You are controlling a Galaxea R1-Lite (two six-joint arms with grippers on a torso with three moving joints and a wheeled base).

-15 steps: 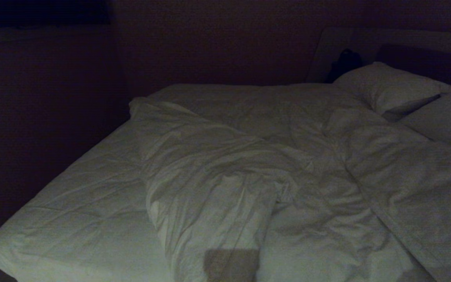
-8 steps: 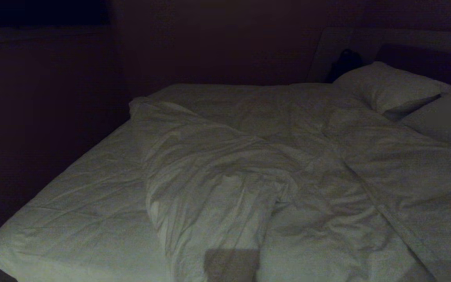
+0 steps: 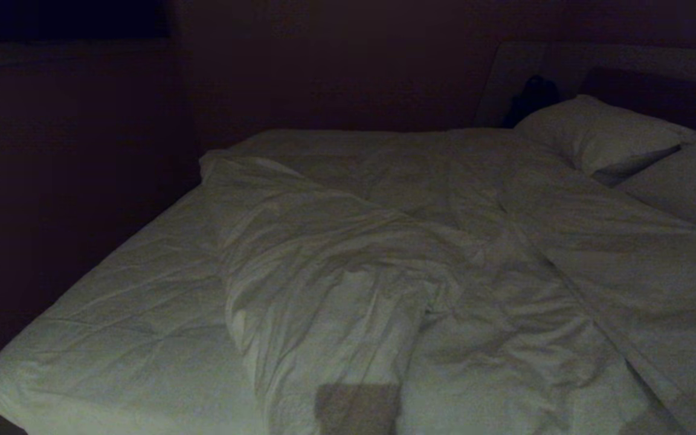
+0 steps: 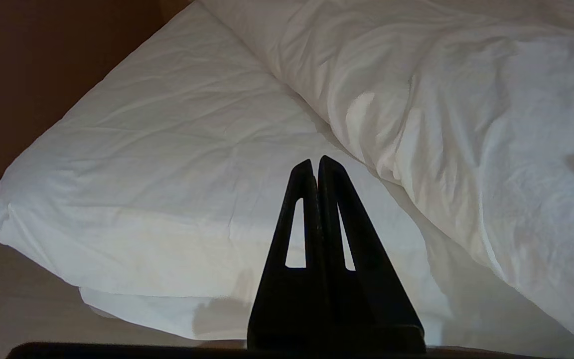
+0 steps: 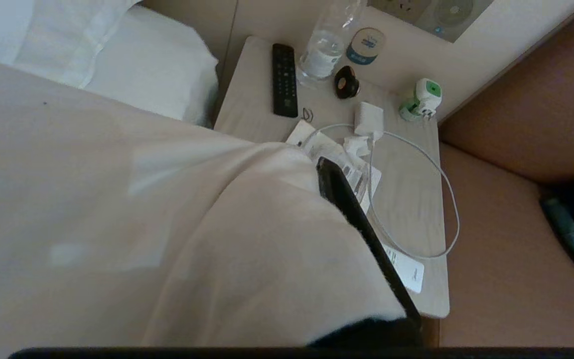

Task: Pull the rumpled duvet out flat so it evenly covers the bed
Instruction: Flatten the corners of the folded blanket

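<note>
where the puffy, creased duvet (image 3: 348,266) lay bunched on the quilted bed (image 3: 118,314), the right gripper (image 5: 329,174) pinched its cloth; the left gripper (image 4: 316,167) hung closed, empty.

My head camera looks down across the bed (image 3: 112,314) toward the pillows (image 3: 596,133) at upper right. My left wrist camera sits low, close to the same mattress corner. My right wrist camera looks down onto the nightstand (image 5: 416,199).

No text, label or number on anything in view can be read.
</note>
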